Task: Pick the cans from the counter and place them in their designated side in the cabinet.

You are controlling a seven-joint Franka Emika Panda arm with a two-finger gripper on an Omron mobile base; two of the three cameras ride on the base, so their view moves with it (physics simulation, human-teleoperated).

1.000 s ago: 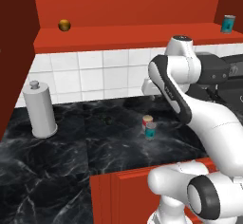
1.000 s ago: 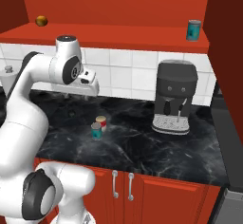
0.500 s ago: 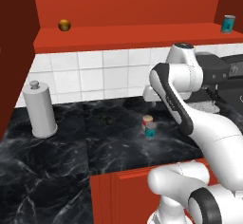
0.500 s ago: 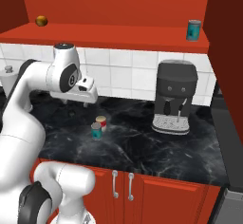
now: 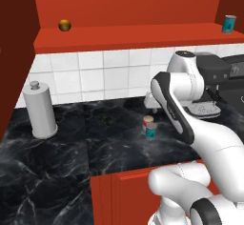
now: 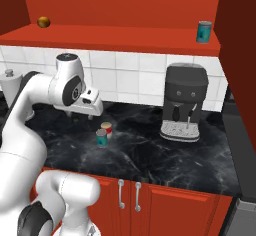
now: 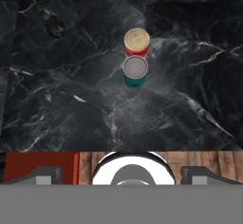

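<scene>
On the surface (image 5: 57, 157) in the left base view, a red can (image 5: 148, 121) and a teal can (image 5: 151, 132) stand touching. Right base view: another teal can (image 6: 203, 31) already sits in the cabinet (image 6: 125, 35). Hand view: the claw (image 7: 121, 175) hangs open above both, so two remain.

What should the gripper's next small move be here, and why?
Probably descend toward the teal can, the nearer of the pair in the hand view. The gripper is open and empty above the counter, and the red can stands touching the teal one, so centring first seems wise.
</scene>
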